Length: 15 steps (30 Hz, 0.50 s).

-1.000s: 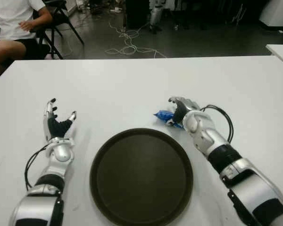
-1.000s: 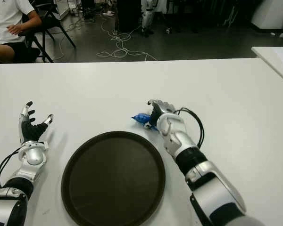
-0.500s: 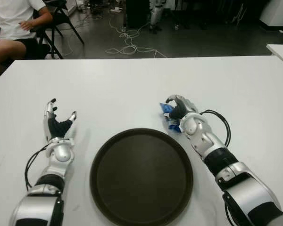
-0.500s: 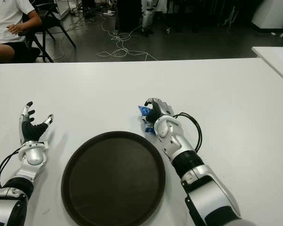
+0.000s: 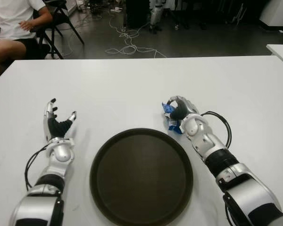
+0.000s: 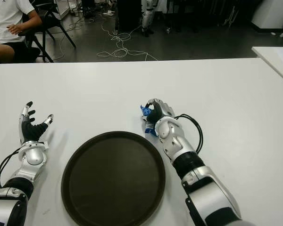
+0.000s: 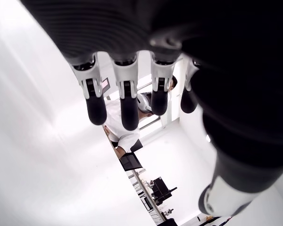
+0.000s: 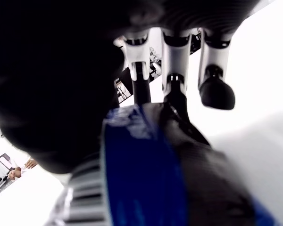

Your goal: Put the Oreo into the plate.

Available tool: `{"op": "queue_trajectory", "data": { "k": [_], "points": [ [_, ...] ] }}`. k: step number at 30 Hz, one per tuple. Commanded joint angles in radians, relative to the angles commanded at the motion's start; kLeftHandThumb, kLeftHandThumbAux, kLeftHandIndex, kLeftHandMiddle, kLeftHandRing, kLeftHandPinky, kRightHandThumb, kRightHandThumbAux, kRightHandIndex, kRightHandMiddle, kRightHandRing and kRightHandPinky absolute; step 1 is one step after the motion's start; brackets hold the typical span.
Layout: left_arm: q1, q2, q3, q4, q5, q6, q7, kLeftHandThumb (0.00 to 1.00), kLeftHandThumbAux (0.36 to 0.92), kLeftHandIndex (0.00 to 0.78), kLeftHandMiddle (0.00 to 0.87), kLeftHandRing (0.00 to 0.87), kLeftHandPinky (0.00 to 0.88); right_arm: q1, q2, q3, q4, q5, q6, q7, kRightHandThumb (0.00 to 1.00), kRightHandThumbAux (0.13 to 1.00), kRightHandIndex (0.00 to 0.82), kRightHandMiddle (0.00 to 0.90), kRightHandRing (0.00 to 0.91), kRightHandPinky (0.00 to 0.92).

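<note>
- Gripping the Oreo (image 5: 171, 117) with the right hand (image 5: 181, 111), fingers curled around the blue pack, right of center in the eye views.
- Sitting just past the upper right rim of the plate (image 5: 141, 176), pack tilted up in the grasp, can't tell if its low end touches the table (image 5: 132, 84).
- Filling the right wrist view up close: blue wrapper pinned between thumb and fingers (image 8: 176, 56).
- Showing at lower left of the eye views, well left of the plate: left hand (image 5: 56, 125), palm up-ish, fingers spread, holding nothing.
- Lying dark, round and bare at lower center: the plate.
- Sitting on a chair at upper left, behind the table: a person (image 5: 14, 23).
</note>
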Motion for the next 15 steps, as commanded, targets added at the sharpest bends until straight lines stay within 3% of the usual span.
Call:
{"op": "queue_trajectory", "data": {
  "k": [15],
  "points": [
    [0.002, 0.004, -0.006, 0.0, 0.014, 0.002, 0.018, 0.277, 0.763, 0.115, 0.119, 0.142, 0.195, 0.002, 0.001, 0.002, -0.006, -0.001, 0.004, -0.01, 0.322, 0.844, 0.726, 0.819, 0.824, 0.824]
  ]
}}
